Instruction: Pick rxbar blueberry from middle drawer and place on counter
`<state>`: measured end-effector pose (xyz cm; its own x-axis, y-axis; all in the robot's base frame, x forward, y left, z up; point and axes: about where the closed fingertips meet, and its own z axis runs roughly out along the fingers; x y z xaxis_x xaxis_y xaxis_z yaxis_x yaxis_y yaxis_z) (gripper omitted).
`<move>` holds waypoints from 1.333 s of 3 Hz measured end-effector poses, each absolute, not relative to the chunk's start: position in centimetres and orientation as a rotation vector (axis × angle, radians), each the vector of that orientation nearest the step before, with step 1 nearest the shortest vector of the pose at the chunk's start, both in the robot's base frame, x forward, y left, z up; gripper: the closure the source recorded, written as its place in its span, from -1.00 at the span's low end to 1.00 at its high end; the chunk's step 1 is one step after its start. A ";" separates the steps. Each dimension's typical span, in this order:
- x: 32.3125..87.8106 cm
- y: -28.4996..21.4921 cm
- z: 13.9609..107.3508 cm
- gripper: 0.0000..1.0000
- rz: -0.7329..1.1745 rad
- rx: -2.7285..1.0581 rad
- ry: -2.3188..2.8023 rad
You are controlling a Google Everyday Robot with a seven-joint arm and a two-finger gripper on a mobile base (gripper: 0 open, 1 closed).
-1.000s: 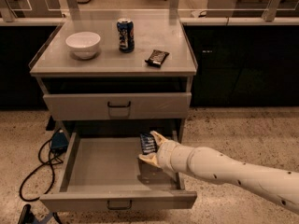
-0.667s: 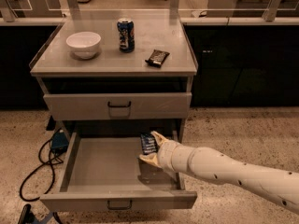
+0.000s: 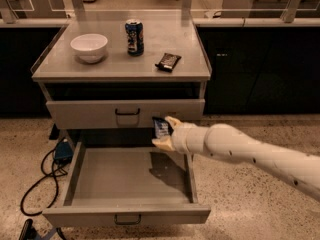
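Observation:
My gripper (image 3: 165, 132) is shut on the rxbar blueberry (image 3: 161, 127), a small dark blue bar with pale lettering, held upright. It hangs above the back right of the open middle drawer (image 3: 125, 184), in front of the closed upper drawer's front panel (image 3: 125, 113). The drawer floor below holds nothing but a shadow. The white arm reaches in from the right. The counter (image 3: 115, 59) is the pale grey cabinet top above.
On the counter stand a white bowl (image 3: 89, 47), a dark blue can (image 3: 134, 37) and a wider dark wrapped bar (image 3: 168, 61). A blue device with black cables (image 3: 62, 151) lies on the floor left of the cabinet. Dark cabinets flank it.
The gripper has lifted the bar up out of the middle drawer, from near the drawer floor to the height of the upper drawer's front.

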<state>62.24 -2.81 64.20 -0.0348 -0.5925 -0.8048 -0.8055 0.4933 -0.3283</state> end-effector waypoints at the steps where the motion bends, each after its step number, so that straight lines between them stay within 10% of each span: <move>1: 66.9 -2.5 73.2 1.00 0.178 -1.202 1.716; 4: 68.0 1.1 91.7 1.00 -0.100 -1.317 1.632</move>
